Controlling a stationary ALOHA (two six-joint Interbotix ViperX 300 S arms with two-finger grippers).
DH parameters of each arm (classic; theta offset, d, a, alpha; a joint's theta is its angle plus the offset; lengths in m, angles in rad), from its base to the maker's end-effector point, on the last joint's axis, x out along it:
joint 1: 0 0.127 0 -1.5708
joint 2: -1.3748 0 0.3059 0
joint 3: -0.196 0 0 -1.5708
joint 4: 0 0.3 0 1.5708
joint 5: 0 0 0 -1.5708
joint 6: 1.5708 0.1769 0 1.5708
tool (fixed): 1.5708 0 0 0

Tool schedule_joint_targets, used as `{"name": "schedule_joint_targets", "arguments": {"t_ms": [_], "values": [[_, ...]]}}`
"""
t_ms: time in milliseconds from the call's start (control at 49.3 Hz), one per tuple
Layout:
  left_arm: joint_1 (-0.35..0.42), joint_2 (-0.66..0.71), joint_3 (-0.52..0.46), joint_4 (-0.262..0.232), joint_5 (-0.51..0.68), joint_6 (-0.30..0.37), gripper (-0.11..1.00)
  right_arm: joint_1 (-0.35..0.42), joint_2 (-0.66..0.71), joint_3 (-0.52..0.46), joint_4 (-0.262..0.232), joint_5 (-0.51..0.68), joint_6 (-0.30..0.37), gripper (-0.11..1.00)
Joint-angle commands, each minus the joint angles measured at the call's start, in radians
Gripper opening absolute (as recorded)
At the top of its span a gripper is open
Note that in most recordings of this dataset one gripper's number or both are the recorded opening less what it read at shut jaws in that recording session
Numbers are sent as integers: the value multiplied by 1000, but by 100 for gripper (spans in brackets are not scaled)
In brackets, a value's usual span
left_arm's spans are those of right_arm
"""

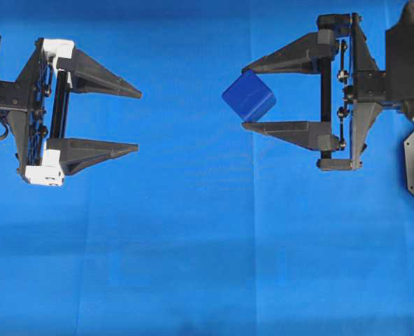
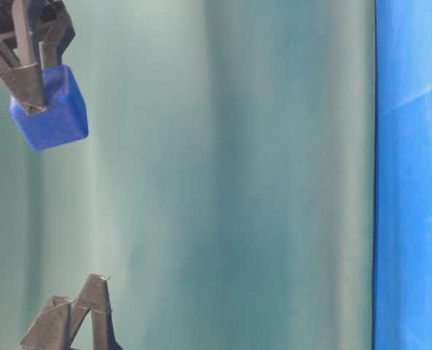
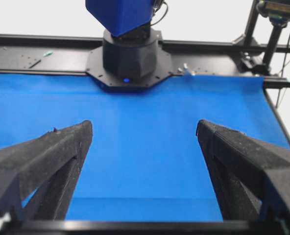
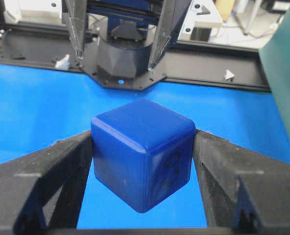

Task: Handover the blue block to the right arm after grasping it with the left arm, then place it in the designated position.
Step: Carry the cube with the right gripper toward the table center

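The blue block point(image 1: 249, 96) is a dark-blue cube with rounded edges, held up off the cloth and tilted, with one corner pointing down. My right gripper point(image 1: 243, 98) is shut on it, one black finger pressing each side, as the right wrist view shows for the block point(image 4: 142, 156) and the gripper point(image 4: 142, 134). My left gripper point(image 1: 138, 120), the one with white plastic pieces, stands open and empty well to the left of the block. From the left wrist view the left gripper point(image 3: 144, 125) faces the block point(image 3: 120, 14), which hangs high up at the far side.
A bright-blue cloth point(image 1: 207, 245) covers the table. The right arm's black base point(image 3: 130, 54) sits on a black frame rail point(image 3: 37, 56) at the far edge. A green backdrop point(image 2: 223, 175) stands along one side of the cloth.
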Motion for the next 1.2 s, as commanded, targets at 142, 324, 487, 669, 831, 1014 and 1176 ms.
{"name": "schedule_joint_targets", "arguments": {"t_ms": [142,324,487,669,831,1014,1176], "values": [[-3,-25,-12,-2,-5,2,93,3,-12,-12,3,3,3,56],[-3,-25,-12,-2,-5,2,93,2,-12,-12,2,3,5,56],[-3,-25,-12,-2,-5,2,93,3,-12,-12,3,8,6,56],[-3,-25,-12,-2,-5,2,93,3,-12,-12,3,12,6,56],[-3,-25,-12,0,-5,2,93,3,-12,-12,3,14,6,56],[-3,-25,-14,-2,-5,2,93,3,-12,-12,3,14,8,56],[-3,-25,-12,-2,-5,2,93,3,-12,-12,3,14,9,56]]}}
